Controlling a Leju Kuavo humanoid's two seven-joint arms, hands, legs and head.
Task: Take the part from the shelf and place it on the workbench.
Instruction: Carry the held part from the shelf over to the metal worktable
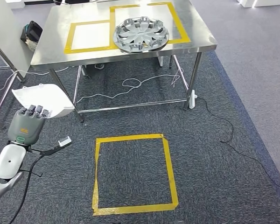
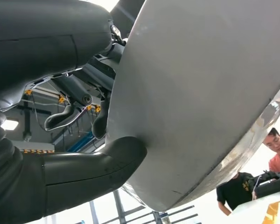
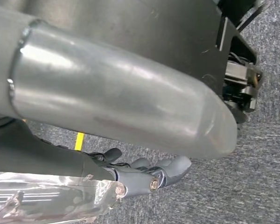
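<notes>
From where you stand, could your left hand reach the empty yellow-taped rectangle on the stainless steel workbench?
Probably not: the left hand, gripping a white curved panel, sits below and short of the workbench. The rectangle is bare, beside the silver hubcap.

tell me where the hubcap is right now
In the head view the hubcap lies flat on the steel workbench, right of centre, overlapping the yellow tape squares.
</notes>
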